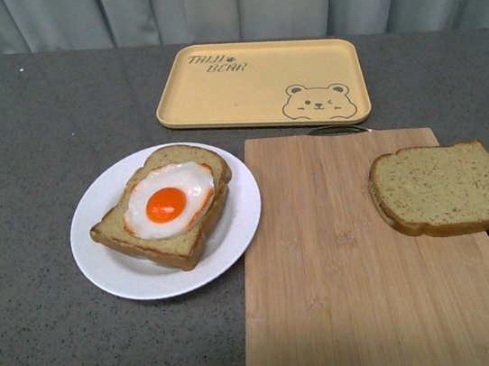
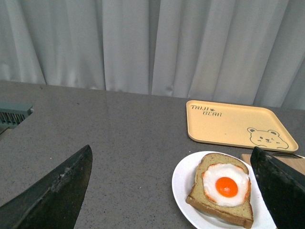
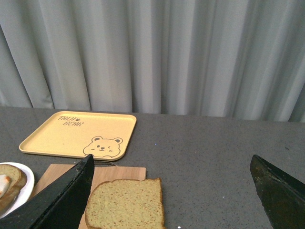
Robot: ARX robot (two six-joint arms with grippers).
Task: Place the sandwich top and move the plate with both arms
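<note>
sandwich top (image 1: 445, 187) on board (image 1: 334, 298) — right edge, plate (image 1: 99, 251) beside

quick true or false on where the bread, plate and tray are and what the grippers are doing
1. The fried egg sits on a bread slice on the white plate. True.
2. The plain bread slice rests on the cutting board. True.
3. The plate stands on the cutting board. False: it stands on the grey table, left of the board.
4. The yellow tray lies beyond the plate and board. True.
5. Both grippers are shut on bread. False: the left gripper and right gripper are open, holding nothing.
</note>
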